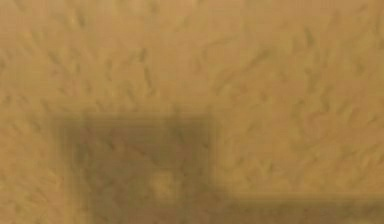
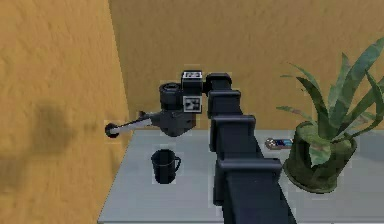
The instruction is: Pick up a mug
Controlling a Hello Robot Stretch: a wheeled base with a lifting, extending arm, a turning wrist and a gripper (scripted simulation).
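Stretch's arm out over the table, mug sitting on it, nothing grabbed

The dark mug stands upright on the grey table, left of the arm in the arm side view. Its inside is too dark to tell what's in it. The gripper has only bare orange wall behind its tip, so it's holding nothing. Over on the right, a green pot holds a leafy plant, with a small flat thing just beside it.
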